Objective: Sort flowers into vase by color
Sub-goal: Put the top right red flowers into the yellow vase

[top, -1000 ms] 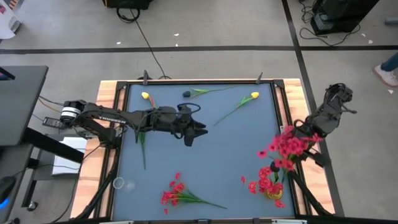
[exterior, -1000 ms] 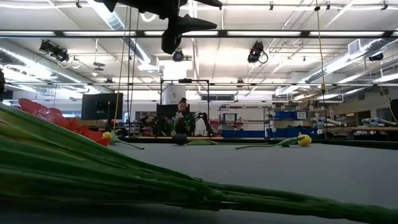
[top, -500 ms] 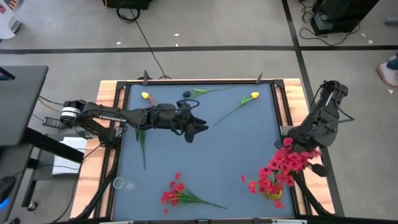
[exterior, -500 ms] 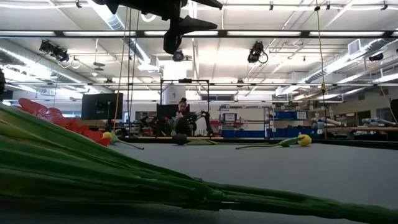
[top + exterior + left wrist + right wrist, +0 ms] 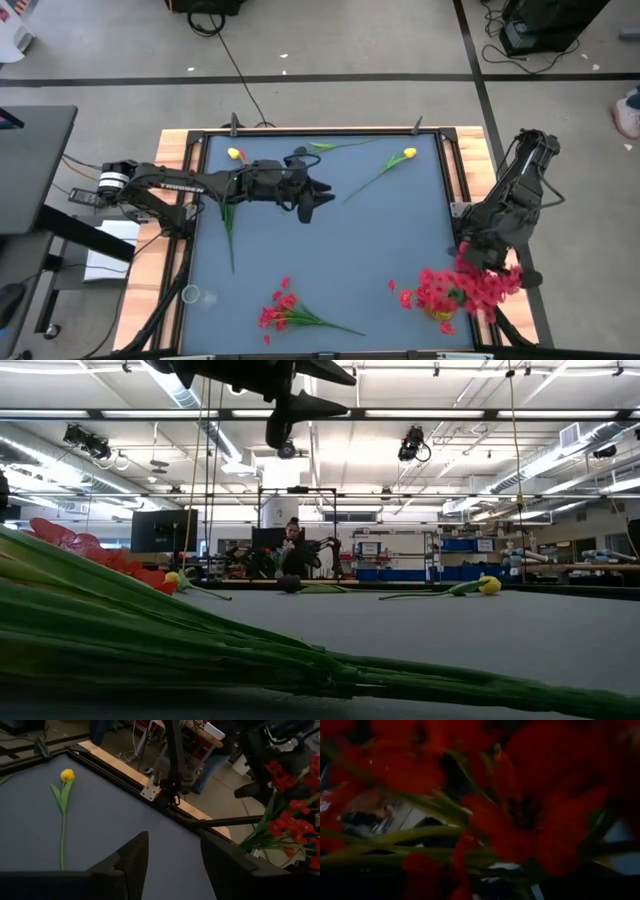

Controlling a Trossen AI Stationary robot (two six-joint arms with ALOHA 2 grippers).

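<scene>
Red blooms crowd your bench's right front corner, in and around a yellow vase that barely shows beneath them. Your right gripper hangs just above and behind that bunch at the bench's right edge; its wrist view is filled with red petals and green stalks, and you cannot tell from the pictures whether its fingers are apart or clamped on a stem.

Your left gripper is up over the back middle of the bench, its fingers apart with nothing between them. One yellow tulip lies ahead of it toward the back right, its stalk running down toward the middle. A second yellow tulip lies at the back left, with the arm over its stalk. A dark bud rests near the back edge between them. Another red bunch lies flat at the front, left of centre, well apart from the vase.
</scene>
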